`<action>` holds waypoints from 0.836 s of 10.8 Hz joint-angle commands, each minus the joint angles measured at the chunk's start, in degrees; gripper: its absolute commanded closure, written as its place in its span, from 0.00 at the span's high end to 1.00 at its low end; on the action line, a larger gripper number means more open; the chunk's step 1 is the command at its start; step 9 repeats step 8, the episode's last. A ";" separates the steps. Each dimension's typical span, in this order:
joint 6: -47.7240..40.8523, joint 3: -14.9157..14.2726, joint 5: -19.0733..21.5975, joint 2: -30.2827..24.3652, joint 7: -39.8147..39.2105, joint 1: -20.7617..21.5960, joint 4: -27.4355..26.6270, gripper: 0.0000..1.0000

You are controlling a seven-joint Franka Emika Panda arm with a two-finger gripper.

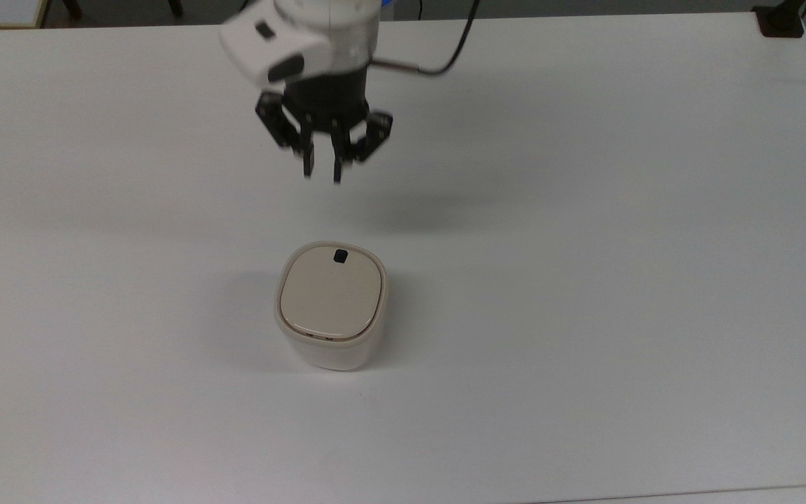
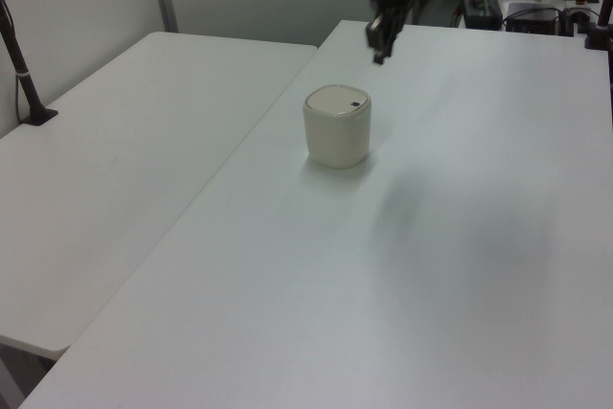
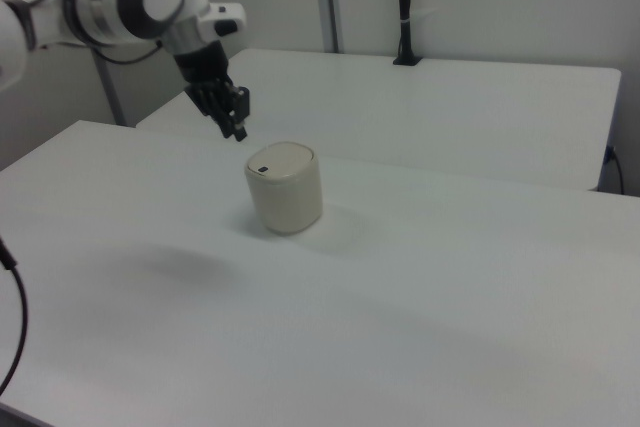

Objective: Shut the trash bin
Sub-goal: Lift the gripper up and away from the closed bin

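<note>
A: The fingers [image 1: 308, 162] stand a little apart, holding nothing; the gripper [image 1: 321, 166] hangs above the table [image 1: 620, 210], clear of the trash bin [image 1: 331, 306].

B: And its lid [image 1: 330, 292]?

A: Flat and flush. Closing looks done; next, only retreat.

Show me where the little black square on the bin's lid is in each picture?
Top view: the black square sits at the lid's upper edge, on the side facing the gripper.
Left view: it lies at the lid's right edge.
Right view: it lies at the lid's left edge.
Shared landmark: the trash bin standing alone on the white table.
</note>
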 commanded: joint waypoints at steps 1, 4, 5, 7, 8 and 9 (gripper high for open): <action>-2.79 0.14 0.61 -12.46 -3.13 -0.51 -12.01 1.00; -9.45 0.14 3.76 -15.20 -15.73 -2.62 -13.09 1.00; -9.73 -0.55 6.82 -15.65 -18.32 -3.67 -12.66 1.00; -10.00 -0.65 8.26 -15.56 -17.21 -4.21 -11.77 1.00; -9.82 -0.65 8.26 -15.39 -14.68 -4.12 -11.69 1.00; -9.82 -0.65 8.26 -15.39 -14.68 -4.12 -11.69 1.00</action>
